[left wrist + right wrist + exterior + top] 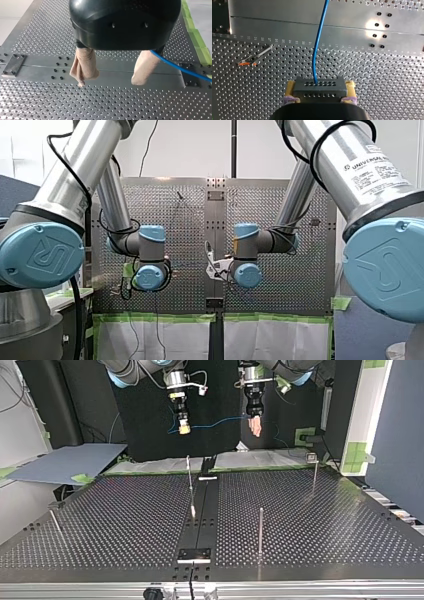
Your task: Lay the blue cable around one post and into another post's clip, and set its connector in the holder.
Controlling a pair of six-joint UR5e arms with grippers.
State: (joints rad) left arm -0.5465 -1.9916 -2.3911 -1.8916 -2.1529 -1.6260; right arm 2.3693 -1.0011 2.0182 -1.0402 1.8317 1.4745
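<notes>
Cable (215, 423) hangs in the air between the two claws, at 12 o'clock in the top view. It is well above the counter (310, 525) and not on any post yet. Connector (318, 90) is clenched between the yellow pads of the right claw (320, 85), with the cable leaving it toward 12 o'clock in the right wrist view. Left claw (108, 82) is released, beige pads apart. The cable runs just beside its 3 o'clock pad and is not pinched.

Risks:
- With the left claw not gripping, the cable can slide off the pad once the arms travel, so the slack goes uncontrolled.
- A loose loop could snag the wrong post or miss the clip.
- A taut pull could bend a thin post, e.g. centre post (190, 482) or the one at 5 o'clock (260, 530).
- Cable tension may also twist the connector in the pads, so it meets the holder crooked.

Hard to read:
- Which post has the clip: too small to tell.
- Holder not certain; the plate (195, 554) at 6 o'clock in the top view may be it.
- In the front view the wrists hide both claws.
- Past the left claw the cable is cut off, so its far end is unseen.
</notes>
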